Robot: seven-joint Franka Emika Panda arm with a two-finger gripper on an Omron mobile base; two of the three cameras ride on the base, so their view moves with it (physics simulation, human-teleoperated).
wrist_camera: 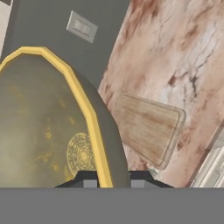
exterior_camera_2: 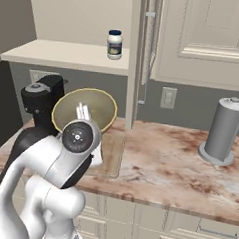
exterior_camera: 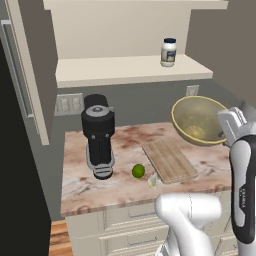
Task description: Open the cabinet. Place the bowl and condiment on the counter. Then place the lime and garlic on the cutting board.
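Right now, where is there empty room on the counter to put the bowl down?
The bowl hangs tilted in the hand. The widest bare stretch of counter lies between the cutting board and the grey canister. It is crowded by the black machine, where the lime and garlic sit beside the board.

Grey wall [exterior_camera_2: 192, 108] with white outlets [exterior_camera_2: 168, 97]; wooden floor [exterior_camera: 59, 237]; cream drawers [exterior_camera: 127, 227] below.

You've got one bowl [exterior_camera: 196, 120], one condiment jar [exterior_camera: 168, 52], one lime [exterior_camera: 138, 171] and one garlic [exterior_camera: 153, 181] — both beside the single cutting board [exterior_camera: 169, 160] — plus one coffee machine.
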